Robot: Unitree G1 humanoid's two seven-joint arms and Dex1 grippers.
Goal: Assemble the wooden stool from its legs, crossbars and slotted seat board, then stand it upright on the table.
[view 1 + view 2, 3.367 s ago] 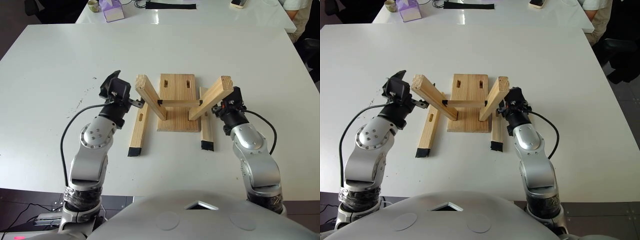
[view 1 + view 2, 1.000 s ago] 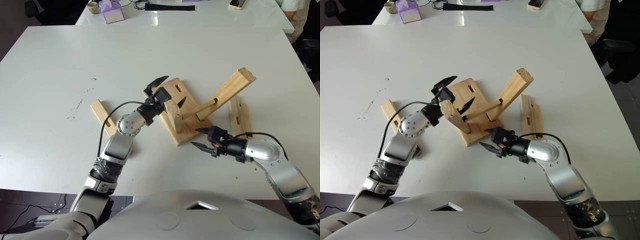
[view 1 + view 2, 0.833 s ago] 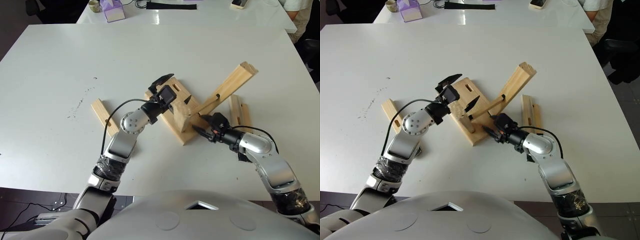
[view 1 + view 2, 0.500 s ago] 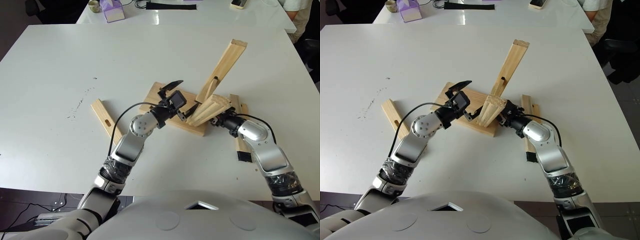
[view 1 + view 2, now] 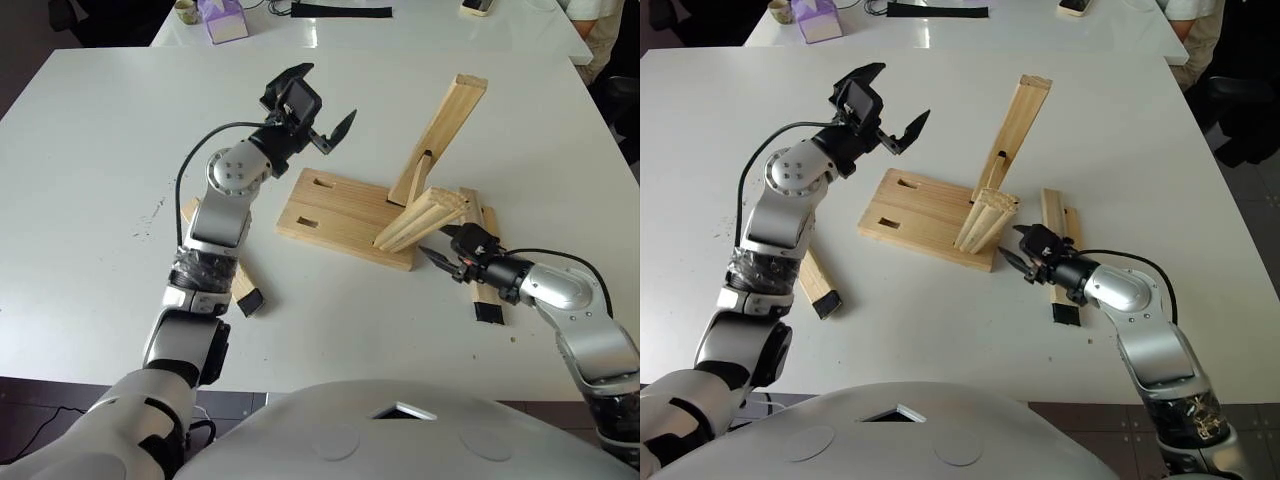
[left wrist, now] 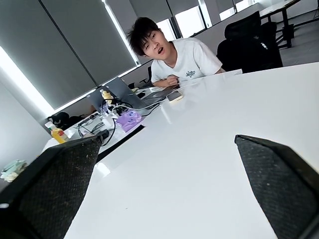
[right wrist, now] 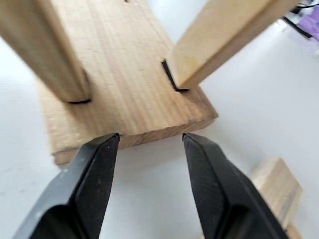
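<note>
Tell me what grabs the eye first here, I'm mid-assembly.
The seat board lies flat mid-table with two legs slanting up from its right end. The left gripper hangs high beyond its left end, jaws open and empty; the right gripper sits low at the legs' end, jaws open.

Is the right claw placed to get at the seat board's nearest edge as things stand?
Probably yes: the right claw is open and faces the edge of the seat board, with only bare table between; the fitted legs stand farther in.
</note>
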